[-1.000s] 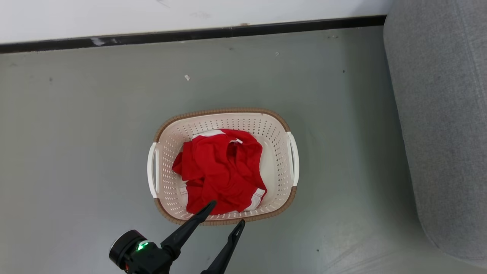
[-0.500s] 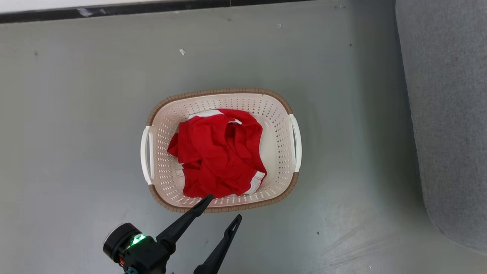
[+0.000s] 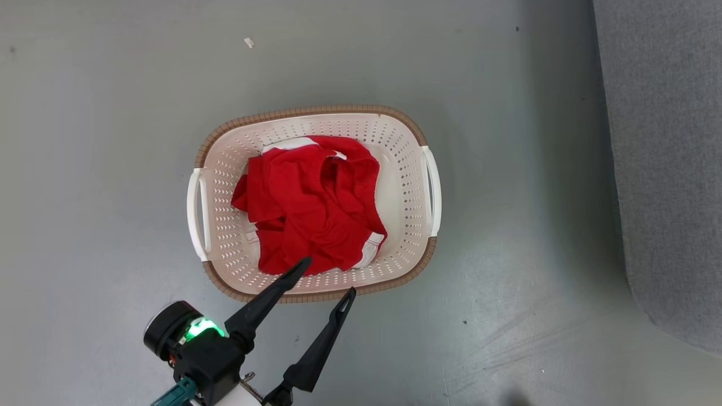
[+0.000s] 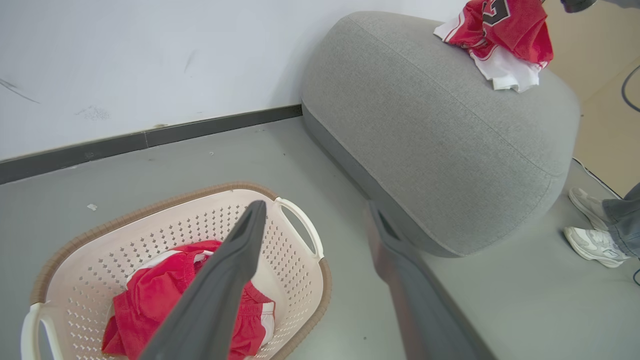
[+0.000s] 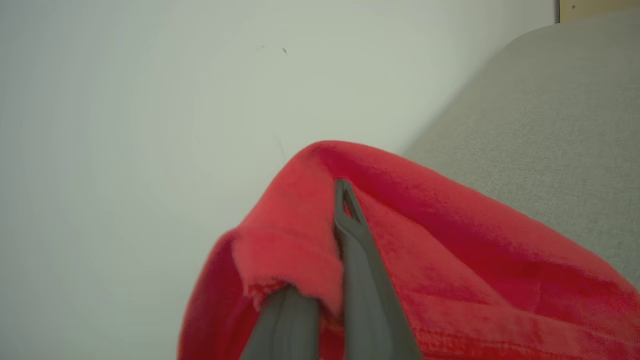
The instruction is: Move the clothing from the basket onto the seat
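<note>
The cream basket (image 3: 406, 163) stands on the grey floor with crumpled red clothing (image 3: 310, 203) inside it. My left gripper (image 3: 328, 277) is open; one fingertip hangs over the clothing's near edge and the other over the basket's near rim. In the left wrist view the basket (image 4: 295, 280) and its red clothing (image 4: 160, 300) lie below the fingers (image 4: 235, 270). The grey seat (image 4: 440, 140) carries a red garment with white trim and a black emblem (image 4: 500, 35) at its top. My right gripper (image 5: 336, 200) is shut on red fabric (image 5: 450, 260) above the seat (image 5: 560, 125).
The seat's side (image 3: 665, 141) runs down the head view's right edge. A white wall with a dark skirting (image 4: 150, 135) stands behind the basket. A person's pale shoes (image 4: 595, 242) and trouser leg stand right of the seat. A small white scrap (image 3: 248, 42) lies on the floor.
The head camera has moved, so the wall has left the picture and the basket sits higher and looks larger. My left gripper reaches slightly further over the basket's near rim.
</note>
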Controlling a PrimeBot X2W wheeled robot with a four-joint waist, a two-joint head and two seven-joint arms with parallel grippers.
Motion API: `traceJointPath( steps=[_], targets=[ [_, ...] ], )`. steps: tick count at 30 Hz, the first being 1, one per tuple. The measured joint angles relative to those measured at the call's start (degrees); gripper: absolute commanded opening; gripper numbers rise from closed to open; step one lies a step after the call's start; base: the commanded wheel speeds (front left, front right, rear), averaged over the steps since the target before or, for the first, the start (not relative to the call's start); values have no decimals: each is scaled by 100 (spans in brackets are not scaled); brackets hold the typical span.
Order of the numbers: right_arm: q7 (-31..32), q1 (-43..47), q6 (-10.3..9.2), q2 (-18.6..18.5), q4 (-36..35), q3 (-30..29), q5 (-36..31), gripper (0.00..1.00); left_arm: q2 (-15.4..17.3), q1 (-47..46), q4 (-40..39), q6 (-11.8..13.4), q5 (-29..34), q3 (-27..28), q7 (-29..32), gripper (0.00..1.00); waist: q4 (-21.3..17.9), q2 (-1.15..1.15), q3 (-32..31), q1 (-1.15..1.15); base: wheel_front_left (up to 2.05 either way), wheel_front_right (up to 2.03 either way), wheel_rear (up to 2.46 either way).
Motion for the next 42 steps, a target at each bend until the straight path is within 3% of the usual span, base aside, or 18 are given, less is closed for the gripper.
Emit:
traceJointPath(
  steps=[1,2,3,4,5,10,24,42],
  targets=[
    [-3,47,0,38,40,-2,-16,0,-13,-31,-1,0,0,15,-2,100,-13,0,24,0,0,0,0],
    [-18,87,0,87,86,-12,-60,15,-23,-55,-2,1,0,30,-11,100,-29,0,44,0,0,0,0],
    [-75,137,0,155,131,-16,-94,36,-26,-75,-1,1,5,46,-33,100,-48,0,60,0,0,0,0],
    [-121,186,0,220,191,-16,-118,76,-32,-98,1,1,18,55,-58,100,-69,0,72,0,0,0,0],
    [-136,244,0,277,244,-20,-144,100,-40,-132,8,0,23,56,-59,100,-91,0,78,0,0,0,0],
    [-303,382,0,312,393,-31,-248,100,-101,-222,69,-5,23,54,-129,100,-164,0,50,0,0,0,0],
    [-738,1013,0,466,595,924,-137,100,-318,-510,423,-159,-30,10,-386,100,-353,0,-263,0,0,0,0],
    [-1010,2381,0,1965,-142,3123,825,100,-498,-508,1149,-135,-244,399,-786,100,-493,0,-1078,0,0,0,0]
  ],
)
